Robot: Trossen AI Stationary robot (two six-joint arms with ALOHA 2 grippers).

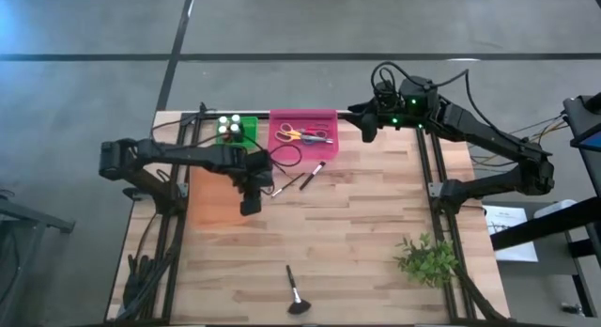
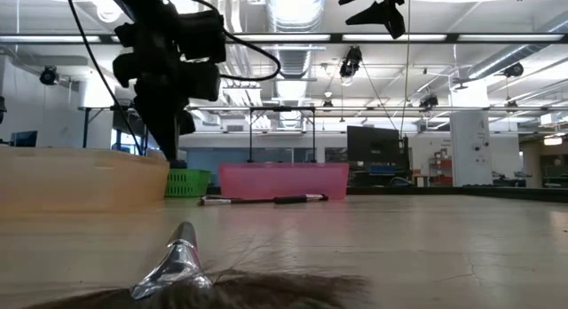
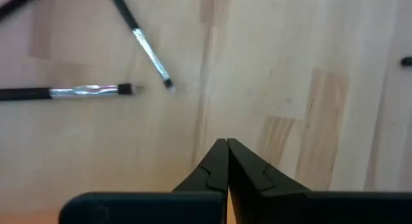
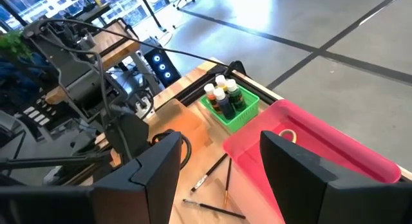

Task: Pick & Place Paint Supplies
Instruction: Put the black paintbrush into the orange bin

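Note:
My left gripper [image 1: 250,208] [image 3: 226,145] is shut and points down just above the bare wood, left of the table's middle. Slim dark-handled brushes [image 1: 313,173] [image 3: 84,91] lie flat on the table a little toward the far right of it. A fan brush [image 1: 296,294] [image 2: 177,265] lies near the near edge. Paint bottles [image 1: 229,126] [image 4: 222,95] stand in a green basket [image 4: 244,114]. Scissors [image 1: 299,133] lie in a pink tray [image 1: 329,116] [image 4: 322,153]. My right gripper [image 1: 364,128] [image 4: 220,137] is open, high over the far edge beside the tray.
A green leafy sprig [image 1: 427,259] lies at the near right corner. A black cable loop [image 1: 286,158] on my left arm hangs in the air near the tray. Dark frame rails run along the table's left and right sides. Bare wood spreads across the middle and the near part.

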